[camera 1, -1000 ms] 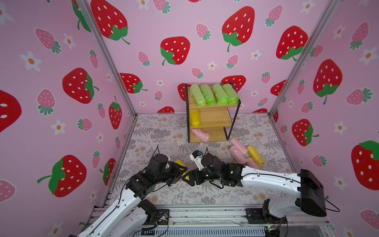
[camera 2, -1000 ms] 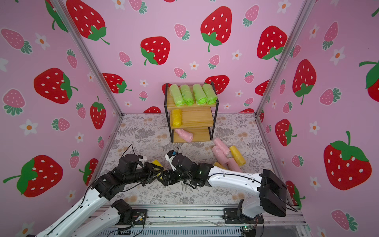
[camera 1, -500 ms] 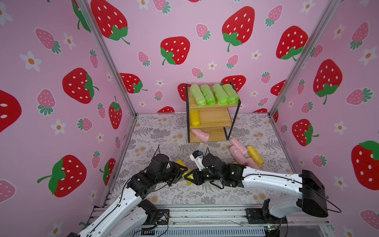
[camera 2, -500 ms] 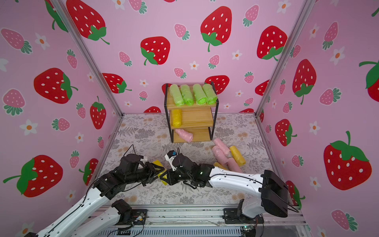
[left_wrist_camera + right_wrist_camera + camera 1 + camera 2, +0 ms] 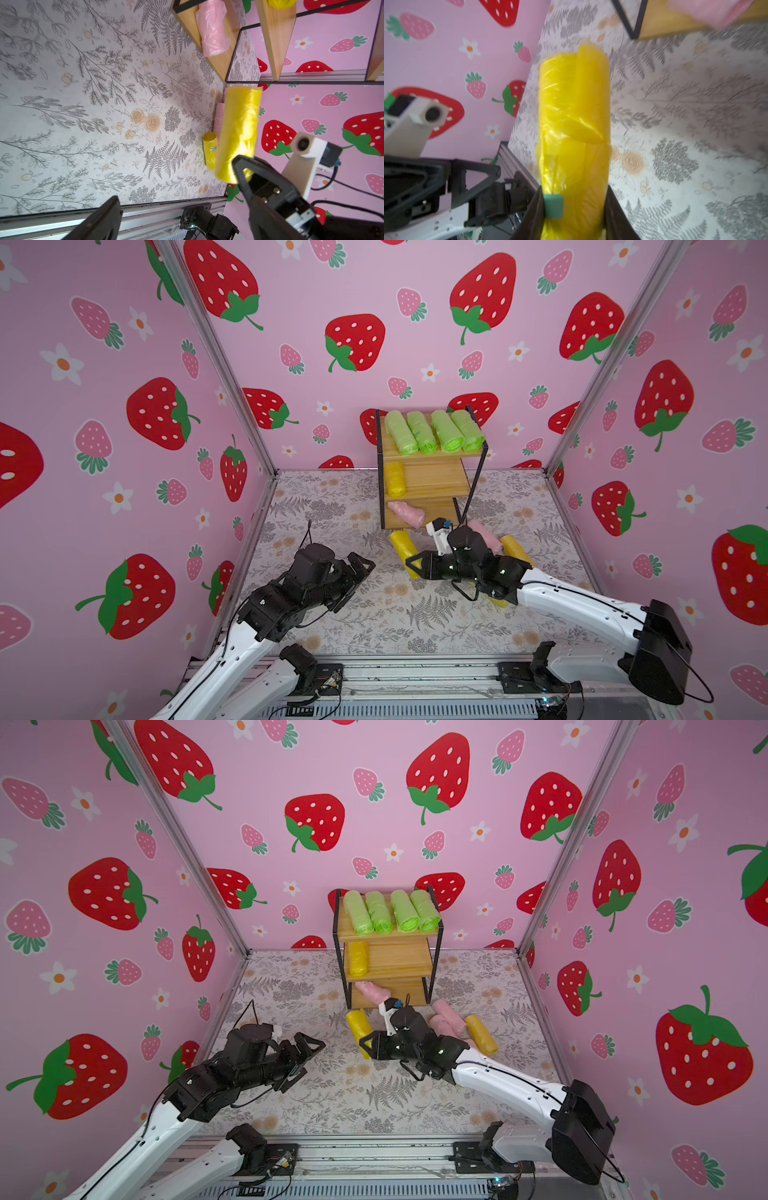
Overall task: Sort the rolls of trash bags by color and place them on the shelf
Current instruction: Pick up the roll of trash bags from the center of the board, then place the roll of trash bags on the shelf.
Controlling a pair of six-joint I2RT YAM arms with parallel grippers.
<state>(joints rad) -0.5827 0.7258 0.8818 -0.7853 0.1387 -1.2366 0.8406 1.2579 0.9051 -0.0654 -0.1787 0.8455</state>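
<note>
The left fingers (image 5: 360, 563) are now standing spread and empty, having let go of the yellow roll (image 5: 401, 545). The right fingers (image 5: 532, 214) are pinching its end, holding it over the worktop (image 5: 374, 614) just before the shelf (image 5: 432, 485). The handover looks complete, so shelving it is probably next.

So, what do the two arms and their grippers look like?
Both arms have white links, the left arm and right arm, with black joints and thin black cables. The left gripper and right gripper are black, with triangular open-frame fingers.
</note>
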